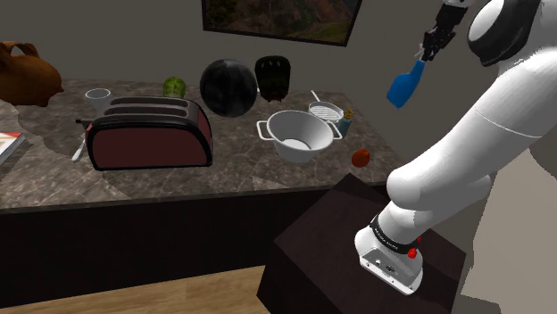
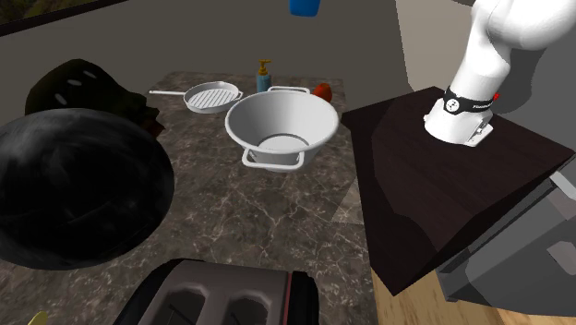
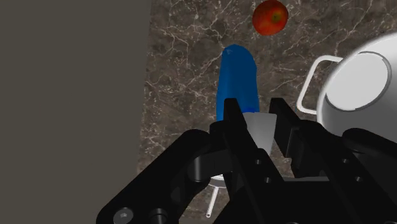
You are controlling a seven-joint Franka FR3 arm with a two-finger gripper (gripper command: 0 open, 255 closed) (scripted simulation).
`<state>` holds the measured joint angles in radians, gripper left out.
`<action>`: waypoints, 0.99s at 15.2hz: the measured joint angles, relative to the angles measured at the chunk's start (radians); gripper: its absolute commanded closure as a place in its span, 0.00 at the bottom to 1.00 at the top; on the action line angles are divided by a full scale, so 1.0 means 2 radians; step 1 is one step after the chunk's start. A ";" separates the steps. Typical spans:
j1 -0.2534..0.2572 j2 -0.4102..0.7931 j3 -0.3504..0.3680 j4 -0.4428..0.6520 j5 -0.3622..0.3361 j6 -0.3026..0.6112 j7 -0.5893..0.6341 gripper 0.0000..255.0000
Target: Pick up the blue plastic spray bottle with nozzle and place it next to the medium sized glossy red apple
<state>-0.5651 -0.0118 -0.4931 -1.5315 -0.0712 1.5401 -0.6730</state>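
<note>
Spray bottle: the blue spray bottle (image 1: 406, 86) is hanging in the air, well above the counter and off to the shoulder view's right of the pot; its blue body is pointing down and is tilting a little. In the second exterior view its blue base (image 2: 305, 6) is showing at the top edge.
Grip: the gripper (image 1: 431, 45) is clamping the bottle's pale nozzle end; in the wrist view both black fingers (image 3: 232, 109) are pressing on that pale neck, with the blue body (image 3: 237, 79) sticking out beyond the gripper (image 3: 256, 118).
Apple: the red apple (image 1: 361, 158) is lying on the counter near its front edge, apart from the bottle; from the wrist it (image 3: 270, 17) is sitting just past the bottle's base.
Pot: a white two-handled pot (image 1: 299, 136) is standing beside the apple, toward the counter's middle.
Behind the pot: a small white grill pan (image 2: 210, 96) and a little teal pump bottle (image 2: 264, 76) are standing.
Further along: a dark red toaster (image 1: 147, 134) and a black ball (image 1: 229, 87) are resting.
Counter: the dark marbled counter (image 1: 178, 183) is carrying all of these.
Stand: the dark stand (image 1: 339, 241) is sitting in front of the counter.
</note>
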 measured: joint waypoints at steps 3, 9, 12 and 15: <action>-0.028 0.041 -0.026 0.052 0.022 -0.013 -0.052 1.00; -0.035 0.043 -0.031 0.027 0.024 0.014 -0.065 1.00; -0.033 0.035 -0.031 -0.004 0.019 0.038 -0.063 1.00; -0.032 0.033 -0.030 -0.026 0.018 0.058 -0.060 1.00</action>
<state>-0.6299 0.0534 -0.5535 -1.5838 -0.0355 1.6559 -0.7937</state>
